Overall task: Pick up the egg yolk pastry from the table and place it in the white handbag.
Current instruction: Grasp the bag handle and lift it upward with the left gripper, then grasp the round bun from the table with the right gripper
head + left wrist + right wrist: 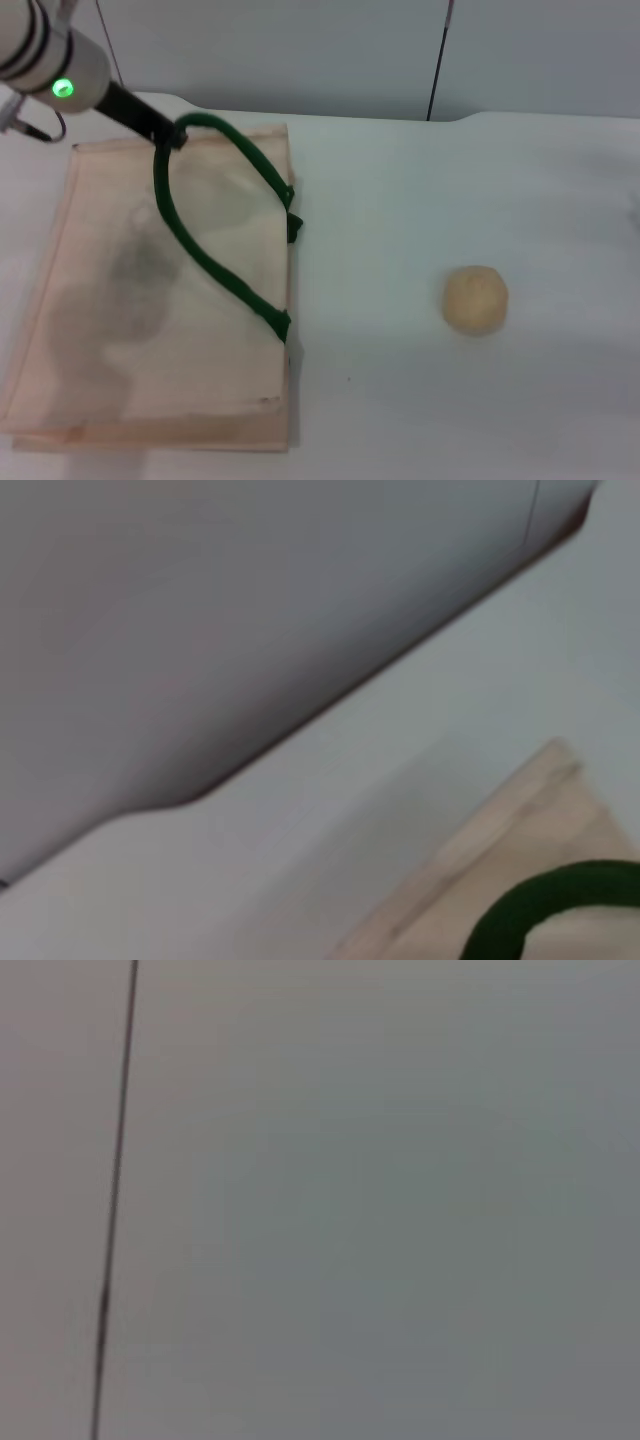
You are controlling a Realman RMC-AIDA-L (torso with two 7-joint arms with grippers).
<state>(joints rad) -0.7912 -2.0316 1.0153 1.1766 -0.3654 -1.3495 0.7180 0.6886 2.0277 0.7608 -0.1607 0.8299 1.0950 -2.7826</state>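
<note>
One pastry, none of it bagged yet: in the head view the egg yolk pastry (475, 299) sits untouched on the white table (420, 400), well apart from the white handbag (150, 330), on the side of the bag's handle edge. The bag lies flat. The left gripper (176, 135) reaches to the bag's far edge, its dark tip at the top of the raised green handle (215, 270), seemingly hooked or clamped on it; its fingers are nearly closed. So the bag-lifting looks begun, while picking and placing remain. Behind the bag, pale wall panels rise past the table's far edge.

From the left wrist, the bag's cream corner and a green handle arc show beside bare table and wall.

From the right wrist, only grey wall with a dark seam; the right gripper is unseen.
</note>
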